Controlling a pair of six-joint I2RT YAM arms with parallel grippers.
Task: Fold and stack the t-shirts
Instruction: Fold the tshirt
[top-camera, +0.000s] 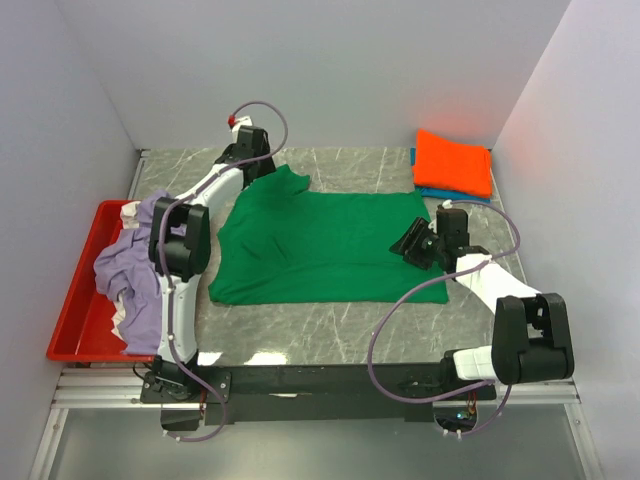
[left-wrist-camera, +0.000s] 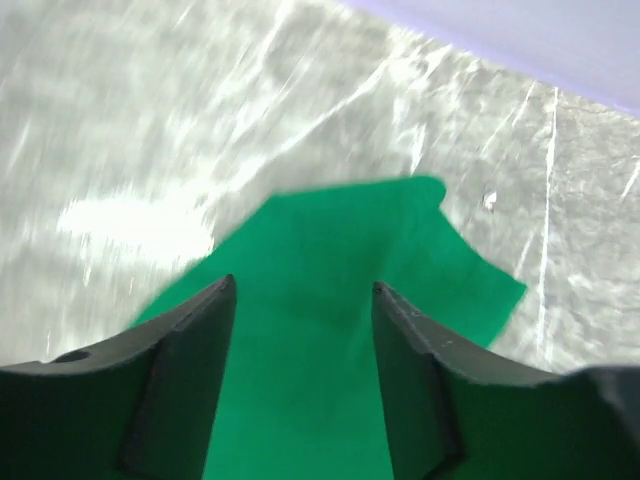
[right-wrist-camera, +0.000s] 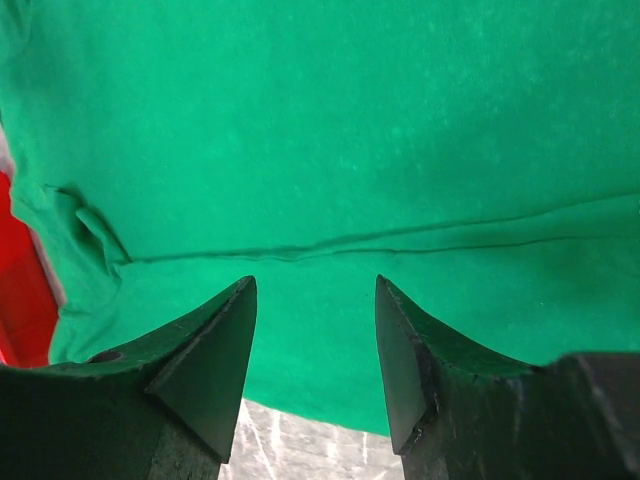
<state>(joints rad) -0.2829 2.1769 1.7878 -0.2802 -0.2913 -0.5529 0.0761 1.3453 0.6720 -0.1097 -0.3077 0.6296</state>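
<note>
Jaws on your left gripper (left-wrist-camera: 305, 290) stand wide apart and empty, over the far left tip of the green t-shirt (top-camera: 320, 245). Your right gripper (right-wrist-camera: 315, 285) is spread too, clamping nothing, above the shirt's right edge. The shirt lies flat mid-table (top-camera: 330, 325). At the far right corner the orange t-shirt (top-camera: 453, 162) sits folded on the blue t-shirt (top-camera: 445, 194). The lavender t-shirt (top-camera: 135, 265) heaps in the red tray (top-camera: 75, 310) at the left edge.

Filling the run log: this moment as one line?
green t-shirt: spread flat; left gripper: open over sleeve; right gripper: open over body; orange t-shirt: folded atop blue t-shirt
</note>
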